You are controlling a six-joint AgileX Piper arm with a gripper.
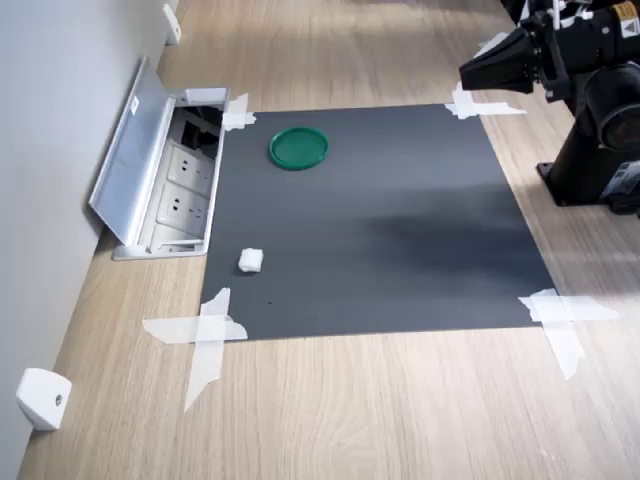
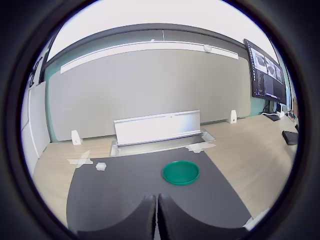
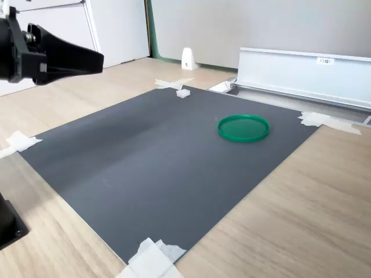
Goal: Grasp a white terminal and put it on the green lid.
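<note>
White terminal [image 1: 250, 260] sits on the dark mat [image 1: 400, 230] near its taped corner, well apart from the green lid [image 1: 299, 147], which lies flat nearer the open socket box [image 1: 180, 190]. The gripper [image 1: 466, 72] hangs above the mat's edge by the robot's base, jaws pressed together, grasping nothing.

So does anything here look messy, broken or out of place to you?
Nothing looks damaged or spilled. The green lid lies flat on the dark mat, and the white terminal sits apart from it near the mat's edge. The only untidy bits are the crumpled tape strips at the mat's corners and the open socket box beside the mat.
</note>
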